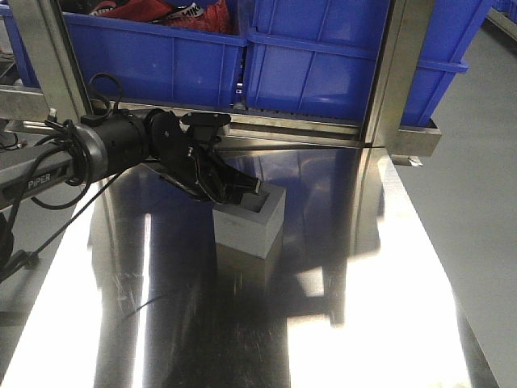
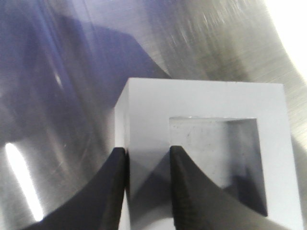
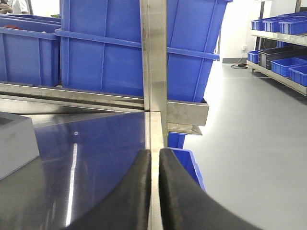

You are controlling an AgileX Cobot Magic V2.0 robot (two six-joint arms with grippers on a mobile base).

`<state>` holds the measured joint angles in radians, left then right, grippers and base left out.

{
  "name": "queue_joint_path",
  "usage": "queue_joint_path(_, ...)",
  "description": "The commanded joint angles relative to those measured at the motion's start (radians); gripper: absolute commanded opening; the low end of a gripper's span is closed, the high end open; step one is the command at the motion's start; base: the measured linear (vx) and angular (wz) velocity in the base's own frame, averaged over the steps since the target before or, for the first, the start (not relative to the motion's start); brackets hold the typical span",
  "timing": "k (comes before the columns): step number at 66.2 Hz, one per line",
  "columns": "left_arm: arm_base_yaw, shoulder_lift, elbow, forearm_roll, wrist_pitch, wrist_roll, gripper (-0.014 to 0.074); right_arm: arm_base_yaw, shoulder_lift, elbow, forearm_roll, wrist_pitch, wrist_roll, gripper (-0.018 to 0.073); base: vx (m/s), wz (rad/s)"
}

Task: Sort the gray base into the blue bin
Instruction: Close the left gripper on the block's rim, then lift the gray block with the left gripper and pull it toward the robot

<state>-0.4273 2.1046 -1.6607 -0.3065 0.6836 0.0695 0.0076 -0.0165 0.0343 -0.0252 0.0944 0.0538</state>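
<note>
The gray base (image 1: 252, 220) stands on the steel table (image 1: 339, 307), its square recess facing up. My left gripper (image 1: 241, 191) reaches in from the left and is shut on the block's near wall. In the left wrist view one finger (image 2: 114, 187) lies on the outer face of the gray base (image 2: 216, 103) and the other sits in the recess. Blue bins (image 1: 323, 65) stand on a shelf behind the table. My right gripper (image 3: 154, 152) is shut and empty over the table's right edge, with the gray base (image 3: 14, 143) far to its left.
A second blue bin (image 1: 153, 61) at the back left holds red and black items. A steel post (image 1: 392, 73) and a rail (image 1: 307, 129) stand between table and bins. More blue bins (image 3: 283, 62) sit on shelves at the far right. The floor (image 1: 477, 202) lies to the right.
</note>
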Motion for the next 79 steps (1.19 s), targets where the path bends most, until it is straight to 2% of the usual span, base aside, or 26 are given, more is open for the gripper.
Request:
queue_joint_path(1, -0.006, -0.046, -0.02, 0.005, 0.033, 0.0, -0.0008, -0.004, -0.009, -0.004, -0.006, -0.078, -0.007, -0.0004, 0.0, 0.0)
queue_joint_path(13, -0.006, -0.094, -0.02, 0.01, -0.002, 0.0, -0.0007, -0.004, -0.009, -0.004, -0.006, -0.078, -0.007, -0.0004, 0.0, 0.0)
queue_joint_path(29, -0.007, -0.28, -0.02, 0.013, -0.079, 0.002, -0.0007, -0.004, -0.009, -0.004, -0.006, -0.078, -0.007, -0.0004, 0.0, 0.0)
queue_joint_path(44, -0.018, -0.452, -0.001, 0.013, -0.122, 0.063, -0.0007, -0.004, -0.009, -0.004, -0.006, -0.078, -0.007, -0.0004, 0.0, 0.0)
queue_joint_path(53, -0.029, -0.586, 0.119, 0.011, -0.214, 0.079, -0.0007, -0.004, -0.009, -0.004, -0.006, -0.078, -0.007, -0.0004, 0.0, 0.0)
queue_joint_path(66, -0.029, -0.818, 0.388, 0.03, -0.401, 0.079, -0.0007, -0.004, -0.009, -0.004, -0.006, -0.078, -0.007, -0.0004, 0.0, 0.0)
queue_joint_path(79, -0.029, -1.04, 0.593, 0.039, -0.42, 0.079, -0.0007, -0.004, -0.009, -0.004, -0.006, -0.078, -0.007, -0.0004, 0.0, 0.0)
